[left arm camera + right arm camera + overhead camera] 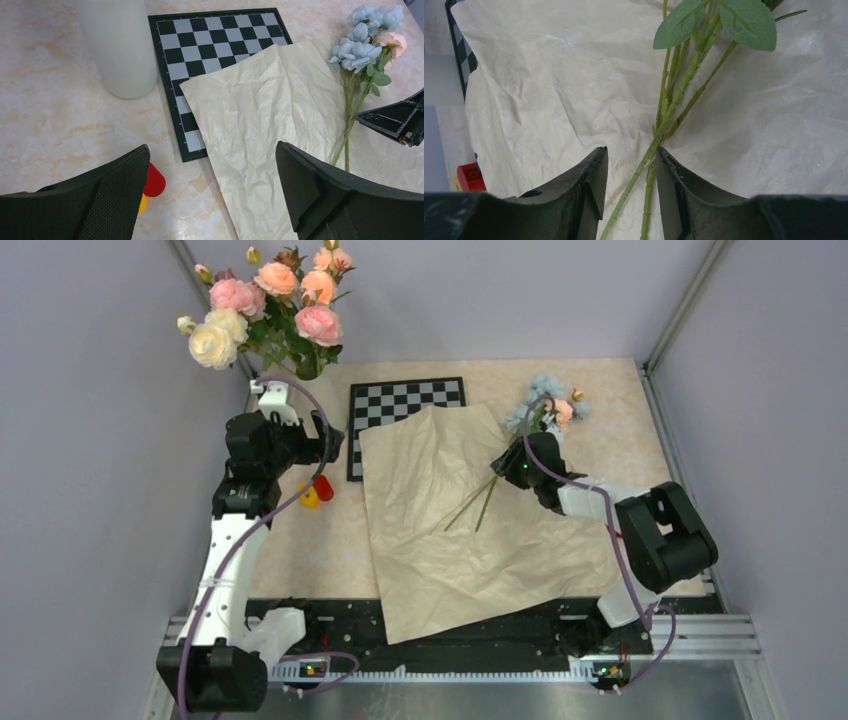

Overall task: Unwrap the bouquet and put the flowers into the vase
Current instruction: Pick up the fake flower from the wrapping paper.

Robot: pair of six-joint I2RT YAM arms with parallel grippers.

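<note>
The bouquet is undone: its crinkled paper (440,520) (260,110) (549,75) lies spread flat on the table, over part of the chessboard. The flowers (548,405) (362,45), pale blue with one peach bloom, lie on the paper's far right corner, stems (674,100) pointing toward me. My right gripper (505,462) (631,152) straddles the stems; its jaws are narrowed around them with a gap left, one finger touching a stem. The white vase (120,45) stands left of the chessboard. My left gripper (335,445) (212,150) hovers wide open and empty near it.
A chessboard (400,400) (210,45) lies at the back centre. A small red and yellow piece (318,490) (154,181) sits by the left gripper. Large cream, pink and peach roses (270,300) stand in the back left corner. The paper's near corner overhangs the table's front edge.
</note>
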